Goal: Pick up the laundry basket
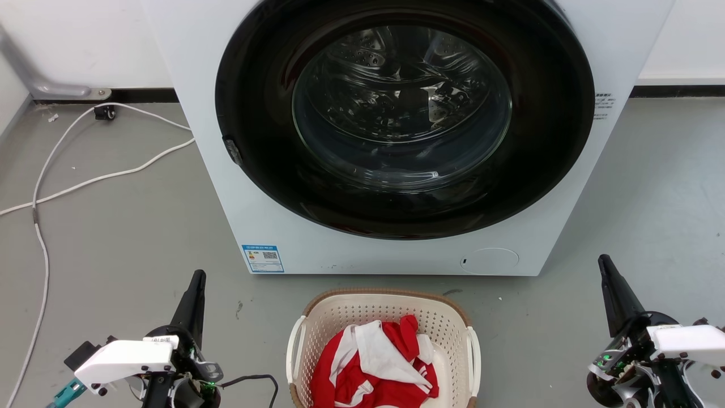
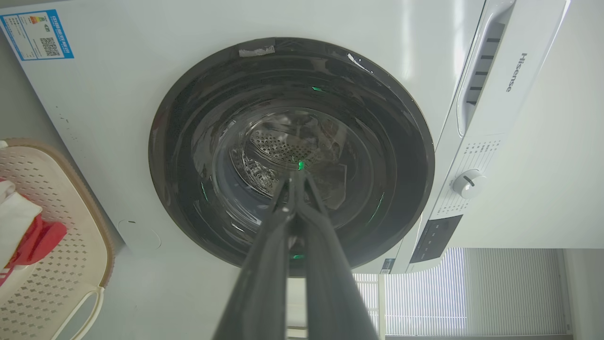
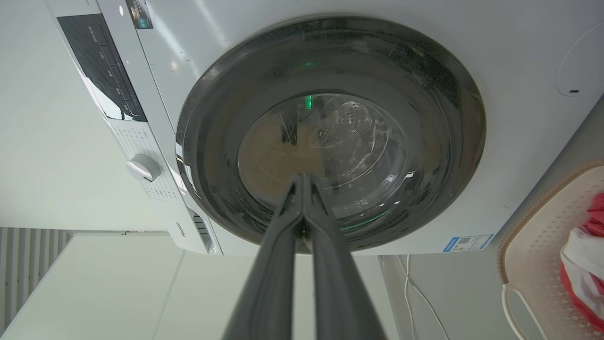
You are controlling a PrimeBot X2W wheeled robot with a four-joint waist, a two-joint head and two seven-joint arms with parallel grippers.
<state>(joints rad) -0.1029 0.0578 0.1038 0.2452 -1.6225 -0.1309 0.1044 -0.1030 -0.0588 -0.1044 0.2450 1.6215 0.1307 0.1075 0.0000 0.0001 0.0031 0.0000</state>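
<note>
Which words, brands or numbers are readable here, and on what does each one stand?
"Hisense": on the washing machine, upper front.
Blue label with QR code: print too small.
Control panel markings and side sticker: too small.

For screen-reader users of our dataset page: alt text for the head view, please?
A cream laundry basket holding red and white cloth sits on the grey floor before a white front-loading washing machine. The left hand and right hand flank the basket, both shut and clear of it.
</note>
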